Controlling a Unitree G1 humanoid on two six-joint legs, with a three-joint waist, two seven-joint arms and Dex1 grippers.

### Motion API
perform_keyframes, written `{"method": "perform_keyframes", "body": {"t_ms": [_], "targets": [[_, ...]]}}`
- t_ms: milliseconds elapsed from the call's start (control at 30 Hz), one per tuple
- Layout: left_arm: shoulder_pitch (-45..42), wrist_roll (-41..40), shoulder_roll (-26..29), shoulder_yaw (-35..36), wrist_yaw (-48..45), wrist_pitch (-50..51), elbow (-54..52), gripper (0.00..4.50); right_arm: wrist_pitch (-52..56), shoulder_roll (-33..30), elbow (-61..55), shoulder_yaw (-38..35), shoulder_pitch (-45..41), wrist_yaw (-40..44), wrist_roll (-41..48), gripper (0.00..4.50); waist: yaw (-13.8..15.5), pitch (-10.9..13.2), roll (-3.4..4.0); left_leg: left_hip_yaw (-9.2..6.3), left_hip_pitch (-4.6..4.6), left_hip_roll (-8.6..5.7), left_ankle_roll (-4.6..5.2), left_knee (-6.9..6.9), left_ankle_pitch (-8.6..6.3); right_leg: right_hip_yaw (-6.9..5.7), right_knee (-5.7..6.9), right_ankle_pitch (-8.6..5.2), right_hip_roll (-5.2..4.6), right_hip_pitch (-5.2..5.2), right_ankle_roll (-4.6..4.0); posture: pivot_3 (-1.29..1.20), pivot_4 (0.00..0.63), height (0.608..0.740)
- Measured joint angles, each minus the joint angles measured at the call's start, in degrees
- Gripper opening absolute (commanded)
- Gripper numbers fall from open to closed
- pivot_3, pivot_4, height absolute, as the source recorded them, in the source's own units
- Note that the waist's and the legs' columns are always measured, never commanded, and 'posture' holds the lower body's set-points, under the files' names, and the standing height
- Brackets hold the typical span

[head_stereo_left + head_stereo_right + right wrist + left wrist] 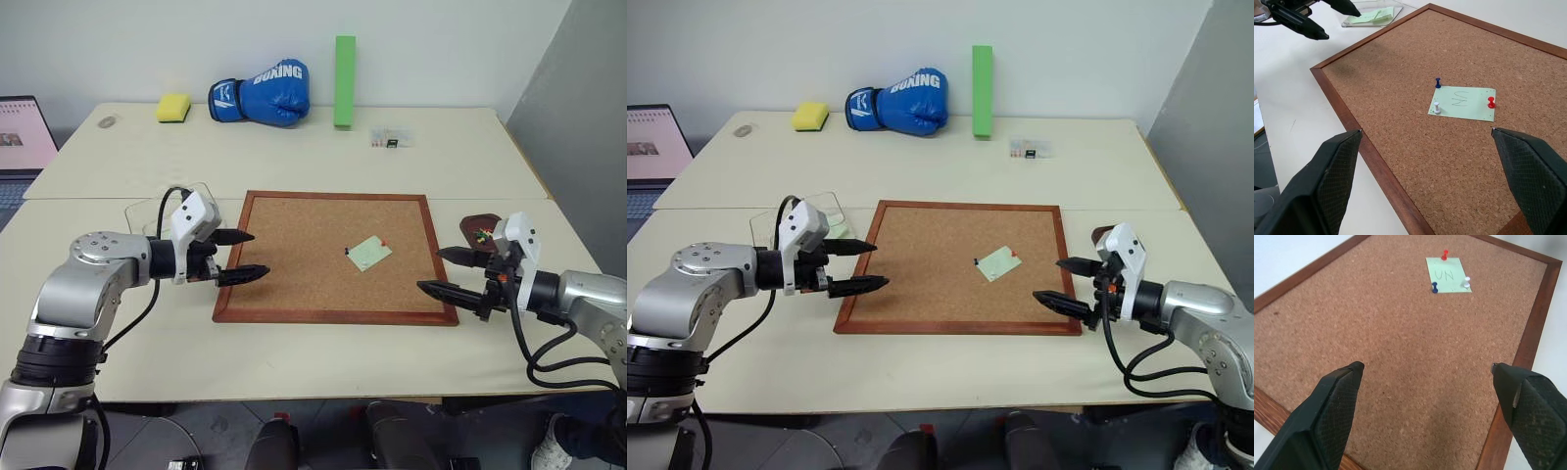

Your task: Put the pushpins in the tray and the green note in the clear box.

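Nearest me, my left gripper point(242, 257) and right gripper point(447, 271) hung with fingers spread wide and nothing in them, one at each side of the cork board point(294, 245). The green note point(1463, 103) lay right of the board's middle, pinned by three pushpins: red point(1491, 102), blue point(1438, 82) and white point(1437, 108). I judged nothing done: pins to go right to the tray point(478, 226), note left to the clear box point(774, 220).
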Motion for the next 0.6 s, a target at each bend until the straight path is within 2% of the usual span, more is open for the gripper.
{"method": "perform_keyframes", "body": {"t_ms": [600], "targets": [[-0.87,-0.28,-0.62,-0.1,-0.68,0.25,-0.02,4.46,0.07,-0.54,-0.08,-0.29,0.7,-1.21,0.93,4.5,0.06,0.0,0.0,-0.01,0.0,0.0,0.0,0.02,0.0,-0.02,0.03,0.01,0.0,0.0,0.01,0.0,0.15,0.74]]}}
